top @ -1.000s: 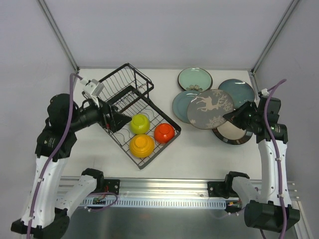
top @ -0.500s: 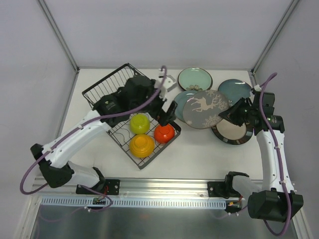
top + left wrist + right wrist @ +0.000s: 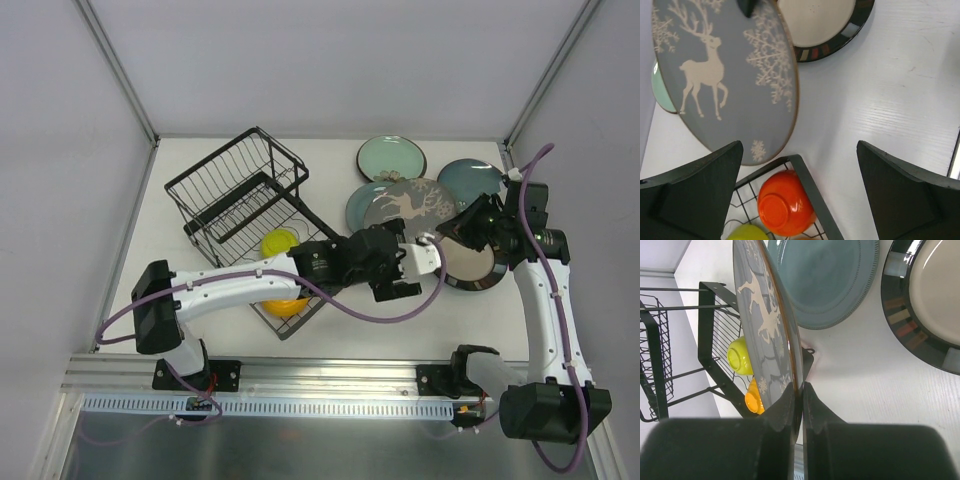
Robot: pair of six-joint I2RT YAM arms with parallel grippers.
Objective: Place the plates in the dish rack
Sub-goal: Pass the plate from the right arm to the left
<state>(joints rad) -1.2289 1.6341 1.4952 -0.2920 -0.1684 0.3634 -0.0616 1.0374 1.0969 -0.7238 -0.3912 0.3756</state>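
Note:
My right gripper (image 3: 463,228) (image 3: 801,390) is shut on the rim of the dark grey plate with a white deer (image 3: 415,205) (image 3: 762,325) (image 3: 725,75), holding it tilted on edge above the other plates. A mint green plate (image 3: 392,158), a grey-blue plate (image 3: 472,180) (image 3: 825,280), a teal plate (image 3: 362,207) and a dark-rimmed plate with a tan centre (image 3: 468,266) (image 3: 930,305) (image 3: 825,25) lie flat. The black wire dish rack (image 3: 240,195) (image 3: 660,340) stands to the left. My left gripper (image 3: 400,270) (image 3: 800,200) hangs open over the rack's near right corner (image 3: 810,195), just below the deer plate.
In the rack's flat tray sit an orange-red bowl (image 3: 785,202), a yellow-green bowl (image 3: 280,243) (image 3: 740,356) and an orange-yellow bowl (image 3: 288,303) (image 3: 752,396). My left arm (image 3: 250,280) stretches across the tray. Frame posts stand at the back corners.
My left arm has swung from the rack's left side across to its right corner, next to the deer plate. The right gripper has moved the deer plate slightly left.

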